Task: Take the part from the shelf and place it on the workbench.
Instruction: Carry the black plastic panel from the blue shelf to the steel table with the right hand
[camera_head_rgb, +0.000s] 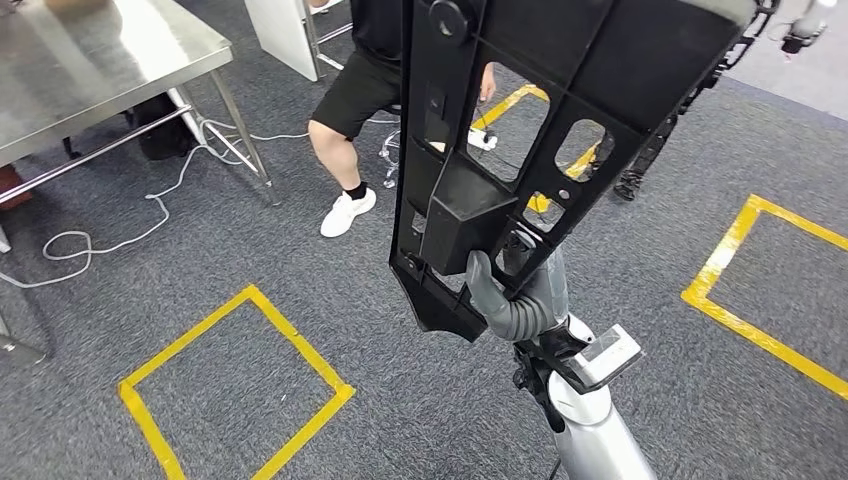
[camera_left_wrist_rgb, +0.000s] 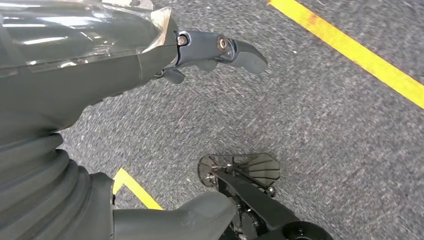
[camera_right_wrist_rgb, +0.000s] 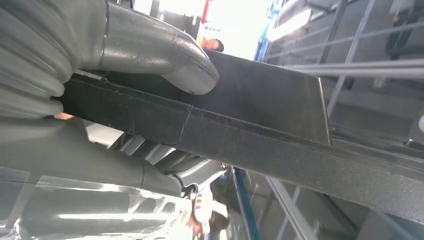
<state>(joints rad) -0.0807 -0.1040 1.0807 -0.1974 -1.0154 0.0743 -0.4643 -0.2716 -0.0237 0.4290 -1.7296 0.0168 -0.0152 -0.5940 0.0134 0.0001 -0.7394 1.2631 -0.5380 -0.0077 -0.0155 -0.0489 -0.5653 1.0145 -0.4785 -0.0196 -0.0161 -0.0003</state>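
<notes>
Carry step. Right hand (camera_head_rgb: 500, 300) fingers clamped on black part (camera_head_rgb: 540, 110), held aloft well right of the steel bench (camera_head_rgb: 100, 60). Left hand (camera_left_wrist_rgb: 150, 55) fingers apart, empty. Next: turn toward bench, lower part.

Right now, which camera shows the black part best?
The head view: the black part shows nearly whole, held upright by the right hand. The right wrist view shows just one edge in the grip; the left wrist view looks at carpet.
</notes>
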